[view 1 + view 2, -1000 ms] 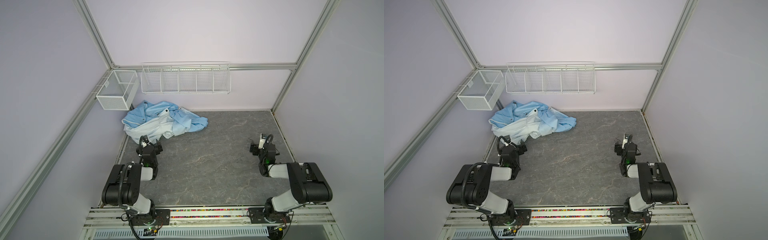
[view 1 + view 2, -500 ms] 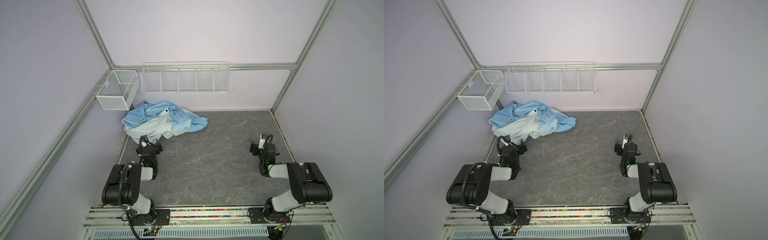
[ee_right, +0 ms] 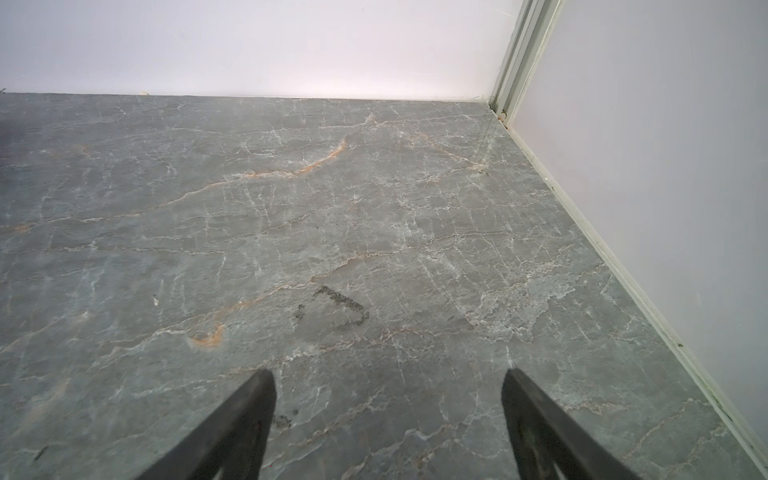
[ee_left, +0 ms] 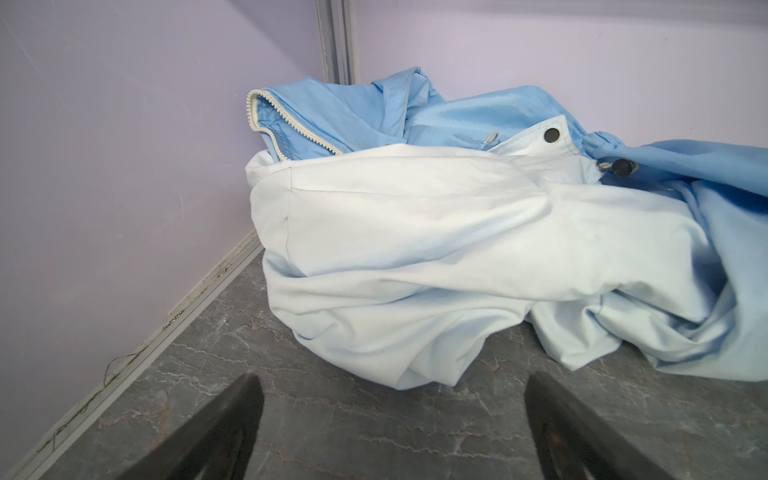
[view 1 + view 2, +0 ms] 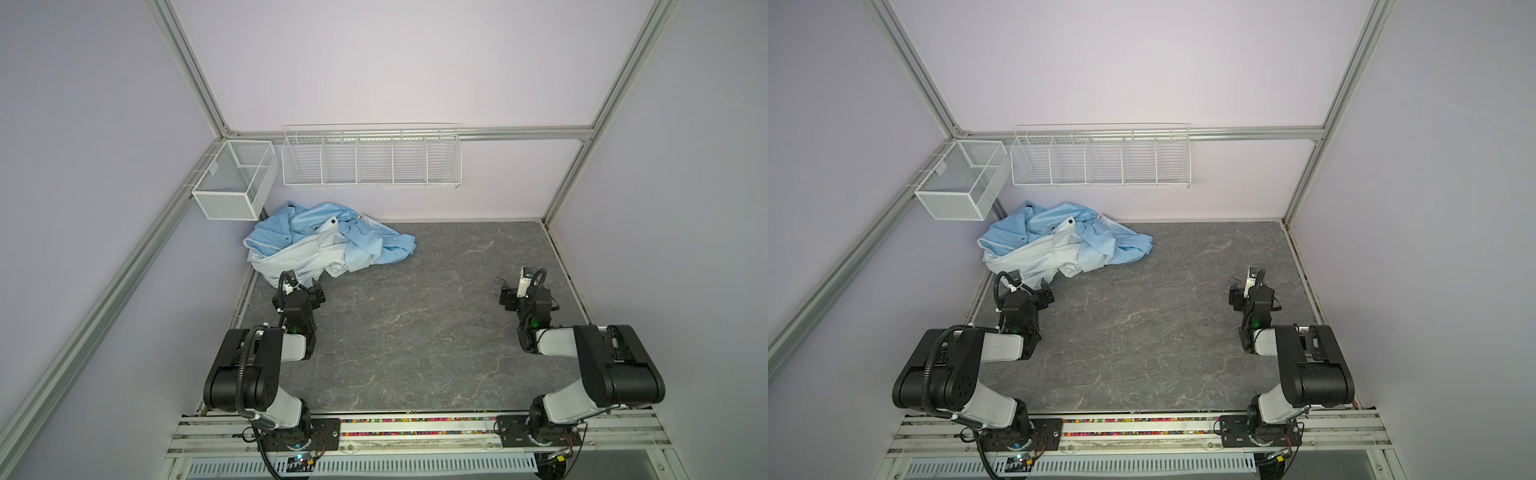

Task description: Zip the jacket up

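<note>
**Jacket heaped at the far left, both grippers wide and empty**

**Top views.** In both top views you see the large, thin jacket point(image 5: 328, 245) point(image 5: 1059, 245), light blue fading to pale white. It lies crumpled at about 11 o'clock on the grey marble-patterned tabletop point(image 5: 415, 332), pushed into the corner where the back and left walls meet. It sits just below the white mesh box point(image 5: 232, 183) hung on the left rail. A white wire shelf with compartments point(image 5: 370, 158) hangs on the back wall at 12 o'clock. Your left gripper point(image 5: 309, 286) point(image 5: 1042, 291) sits at about 9 o'clock, just beside the jacket's pale near edge and facing it. From here you cannot tell whether it touches the cloth. Your right gripper point(image 5: 509, 297) point(image 5: 1237, 297) sits at about 3 o'clock over bare tabletop, well apart from the jacket.

**Left wrist view.** Your left gripper point(image 4: 392, 378) has its black fingers point(image 4: 232, 415) spread wide with nothing between them, just short of the pale folds of the jacket point(image 4: 415, 249). Beyond those folds a white zipper row point(image 4: 291, 124) runs along a loose blue edge. A small dark snap point(image 4: 551, 134) shows on a pale flap nearby.

**Right wrist view.** Your right gripper point(image 3: 388, 374) is also spread wide and holds nothing. You see the grey tabletop point(image 3: 332, 208) between and beyond its black fingers point(image 3: 249, 415), and the back and right walls.
</note>
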### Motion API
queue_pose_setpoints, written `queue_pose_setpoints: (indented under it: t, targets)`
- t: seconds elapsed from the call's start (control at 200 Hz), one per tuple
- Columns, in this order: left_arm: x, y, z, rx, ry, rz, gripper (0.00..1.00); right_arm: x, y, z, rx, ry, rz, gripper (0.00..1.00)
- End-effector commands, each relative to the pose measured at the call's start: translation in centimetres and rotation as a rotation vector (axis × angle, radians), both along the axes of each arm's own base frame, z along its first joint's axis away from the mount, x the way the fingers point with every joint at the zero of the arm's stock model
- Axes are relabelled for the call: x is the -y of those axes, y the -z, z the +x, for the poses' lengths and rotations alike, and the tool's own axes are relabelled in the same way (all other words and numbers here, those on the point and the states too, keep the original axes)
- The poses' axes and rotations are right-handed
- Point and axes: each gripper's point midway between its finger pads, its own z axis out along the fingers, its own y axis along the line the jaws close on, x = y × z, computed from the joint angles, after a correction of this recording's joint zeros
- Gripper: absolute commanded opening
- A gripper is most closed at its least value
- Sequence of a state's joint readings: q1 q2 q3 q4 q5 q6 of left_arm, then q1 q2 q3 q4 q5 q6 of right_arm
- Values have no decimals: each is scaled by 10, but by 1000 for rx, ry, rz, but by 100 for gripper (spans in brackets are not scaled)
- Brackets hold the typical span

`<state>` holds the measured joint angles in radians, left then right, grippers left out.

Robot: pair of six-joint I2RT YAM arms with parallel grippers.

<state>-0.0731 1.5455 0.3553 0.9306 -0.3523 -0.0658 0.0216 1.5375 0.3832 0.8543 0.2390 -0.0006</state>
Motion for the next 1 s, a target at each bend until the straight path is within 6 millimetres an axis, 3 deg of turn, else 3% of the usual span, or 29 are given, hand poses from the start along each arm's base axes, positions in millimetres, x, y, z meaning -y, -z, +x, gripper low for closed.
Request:
queue_pose_setpoints:
  t: [0.0, 0.215, 0.33, 0.4, 0.475, 0.555, 0.62, 0.715, 0.735, 0.845, 1.0]
  targets:
    - [-2, -8, 5, 22, -9, 21, 99, 0, -6, 0, 26, -1, -4, 88]
    - [-3, -11, 5, 22, -15, 22, 99, 8, -14, -1, 29, 41, 6, 89]
    - [-14, -27, 6, -57, -94, 4, 99, 22, -25, 3, -145, 94, 72, 89]
    - [-18, -38, 2, -89, -127, -25, 99, 29, -37, 2, -161, 92, 134, 89]
    - [-10, -58, -2, -62, -74, -28, 99, 35, -67, -6, -79, 112, 142, 89]
    - [-3, -91, -11, 19, -38, -95, 99, 39, -114, -16, 29, 139, 156, 89]
    - [-4, -124, -22, 118, -60, -184, 99, 46, -149, -28, 83, 202, 202, 89]
    - [-13, -164, -40, 217, -129, -321, 99, 63, -177, -48, 54, 350, 279, 89]
    - [-14, -171, -42, 232, -130, -339, 99, 63, -191, -48, 60, 347, 287, 89]
    - [-11, -200, -50, 303, -111, -418, 99, 48, -204, -48, -61, 263, 313, 89]
    - [-23, -210, -49, 378, -91, -622, 99, 52, -203, -49, -111, 312, 428, 89]
